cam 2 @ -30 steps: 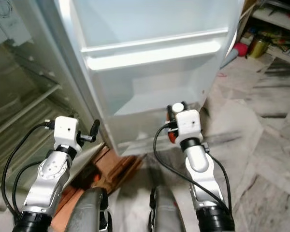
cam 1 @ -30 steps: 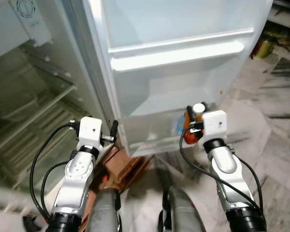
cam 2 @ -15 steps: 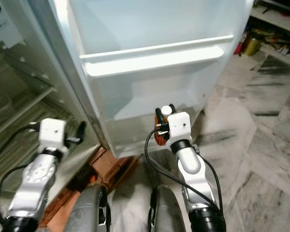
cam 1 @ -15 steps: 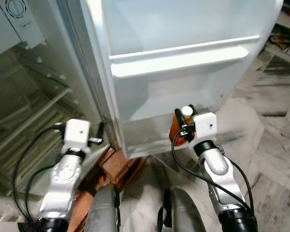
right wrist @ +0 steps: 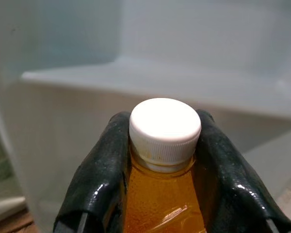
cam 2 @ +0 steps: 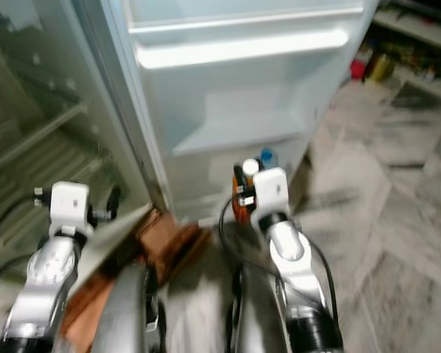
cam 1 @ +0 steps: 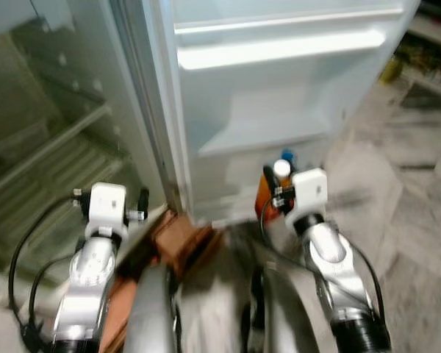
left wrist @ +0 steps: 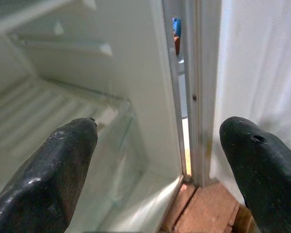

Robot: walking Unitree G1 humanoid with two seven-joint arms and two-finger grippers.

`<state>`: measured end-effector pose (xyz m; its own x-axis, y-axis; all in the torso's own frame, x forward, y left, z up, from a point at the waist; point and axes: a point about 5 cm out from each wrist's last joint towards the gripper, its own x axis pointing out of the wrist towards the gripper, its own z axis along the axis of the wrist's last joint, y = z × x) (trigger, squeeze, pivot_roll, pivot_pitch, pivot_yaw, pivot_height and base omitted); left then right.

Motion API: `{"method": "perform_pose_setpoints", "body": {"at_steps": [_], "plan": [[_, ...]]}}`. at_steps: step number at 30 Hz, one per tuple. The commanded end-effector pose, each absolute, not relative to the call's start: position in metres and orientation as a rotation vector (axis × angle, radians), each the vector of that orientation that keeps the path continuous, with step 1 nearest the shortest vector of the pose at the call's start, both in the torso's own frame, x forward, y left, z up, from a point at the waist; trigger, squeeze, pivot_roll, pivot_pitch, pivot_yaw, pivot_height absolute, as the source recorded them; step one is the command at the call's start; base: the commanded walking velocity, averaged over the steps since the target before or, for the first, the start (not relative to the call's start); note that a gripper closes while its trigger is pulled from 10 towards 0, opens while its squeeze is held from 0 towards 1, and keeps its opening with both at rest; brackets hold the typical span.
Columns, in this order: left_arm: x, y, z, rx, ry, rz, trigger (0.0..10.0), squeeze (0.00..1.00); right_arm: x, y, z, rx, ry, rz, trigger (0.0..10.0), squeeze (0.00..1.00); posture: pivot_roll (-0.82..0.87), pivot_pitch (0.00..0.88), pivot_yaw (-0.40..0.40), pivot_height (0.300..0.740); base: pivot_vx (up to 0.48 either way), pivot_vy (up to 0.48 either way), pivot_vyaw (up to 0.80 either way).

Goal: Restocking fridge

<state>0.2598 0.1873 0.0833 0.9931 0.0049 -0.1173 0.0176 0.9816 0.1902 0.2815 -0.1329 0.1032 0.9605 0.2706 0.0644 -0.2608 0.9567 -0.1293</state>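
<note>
Head views blurred. Orange bottle [right wrist: 164, 194] base cut off; blue-capped item [cam 1: 287, 156] behind it mostly hidden.

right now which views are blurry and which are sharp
Both eye views are motion-blurred, smearing the fridge door and floor; the right wrist view is sharp on the bottle cap, soft behind; the left wrist view is fairly clear, with its fingers slightly soft.
</note>
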Motion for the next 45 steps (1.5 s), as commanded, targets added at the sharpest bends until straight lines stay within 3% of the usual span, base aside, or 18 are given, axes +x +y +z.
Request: {"method": "perform_pose_setpoints", "body": {"at_steps": [1, 10, 20, 29, 36, 45], "plan": [[0.259, 0.187, 0.085, 0.2, 0.115, -0.007, 10.0, 0.0, 0.283, -0.13, 0.107, -0.114, -0.107, 0.28, 10.0, 0.0, 0.05, 0.154, -0.011, 0.57, 0.0, 0.0, 0.0], [0.26, 0.187, 0.087, 0.216, 0.11, -0.001, 10.0, 0.0, 0.289, -0.128, 0.108, -0.129, -0.12, 0.294, 10.0, 0.0, 0.06, 0.158, -0.004, 0.57, 0.0, 0.0, 0.0], [0.254, 0.187, 0.093, 0.227, 0.102, 0.007, 10.0, 0.0, 0.326, -0.118, 0.125, -0.264, -0.207, 0.343, 10.0, 0.0, 0.11, 0.195, -0.004, 0.57, 0.0, 0.0, 0.0], [0.239, 0.188, 0.1, 0.228, 0.101, 0.008, 10.0, 0.0, 0.349, -0.115, 0.142, -0.321, -0.275, 0.359, 10.0, 0.0, 0.15, 0.261, 0.016, 0.57, 0.0, 0.0, 0.0], [0.221, 0.191, 0.12, 0.228, 0.084, 0.018, 10.0, 0.0, 0.361, -0.103, 0.172, -0.412, -0.431, 0.41, 10.0, 0.0, 0.21, 0.358, 0.039, 0.57, 0.0, 0.0, 0.0], [0.208, 0.192, 0.121, 0.234, 0.133, 0.01, 10.0, 0.0, 0.371, -0.095, 0.191, -0.542, -0.539, 0.386, 10.0, 0.0, 0.23, 0.394, 0.043, 0.57, 0.0, 0.0, 0.0]]}}
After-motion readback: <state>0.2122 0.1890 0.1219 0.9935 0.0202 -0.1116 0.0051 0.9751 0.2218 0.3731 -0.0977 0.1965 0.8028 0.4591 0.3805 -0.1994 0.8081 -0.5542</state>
